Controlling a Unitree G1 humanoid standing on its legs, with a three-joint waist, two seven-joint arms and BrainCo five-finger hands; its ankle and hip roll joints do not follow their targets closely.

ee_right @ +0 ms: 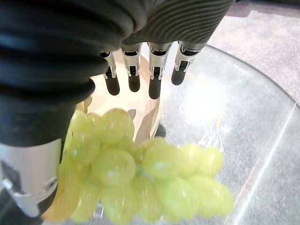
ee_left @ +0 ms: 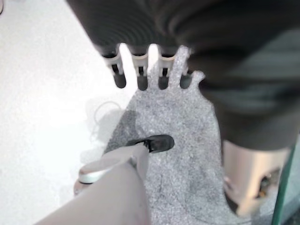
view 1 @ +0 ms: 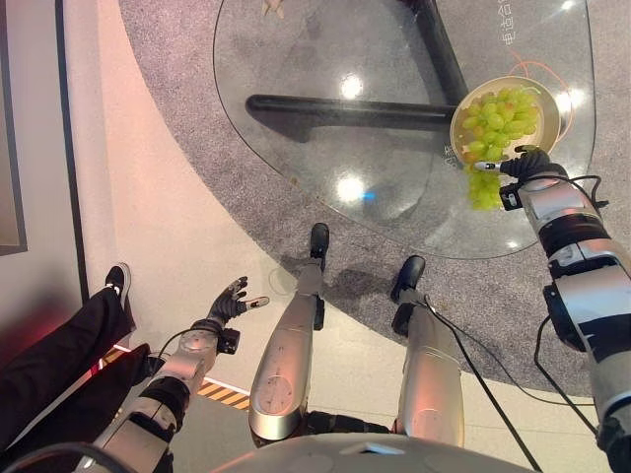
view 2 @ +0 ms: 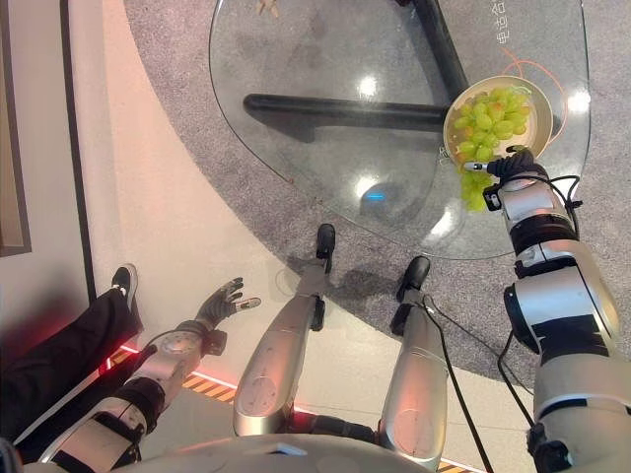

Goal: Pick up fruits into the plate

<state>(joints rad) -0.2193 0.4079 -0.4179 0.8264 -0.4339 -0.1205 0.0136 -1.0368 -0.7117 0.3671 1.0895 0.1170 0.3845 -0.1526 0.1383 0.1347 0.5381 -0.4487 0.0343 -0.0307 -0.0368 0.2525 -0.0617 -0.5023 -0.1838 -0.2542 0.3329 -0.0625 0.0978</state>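
Note:
A bunch of green grapes [view 1: 498,118] lies in a tan plate [view 1: 550,101] at the right edge of the glass table [view 1: 325,128]. Part of the bunch spills over the plate's near rim onto the glass [view 1: 483,189]. My right hand [view 1: 532,163] hovers at that near rim, right beside the spilled grapes. In the right wrist view its fingers [ee_right: 155,82] stretch out straight over the plate [ee_right: 147,117], with the grapes [ee_right: 140,173] under the palm and no finger curled round them. My left hand [view 1: 232,301] hangs low at my left side, over the floor, fingers spread.
The table's dark base bars [view 1: 345,106] show through the glass. A grey carpet [view 1: 177,89] lies under the table. A person's leg in black trousers [view 1: 59,355] and a black shoe [view 1: 117,280] stand at the lower left, close to my left arm.

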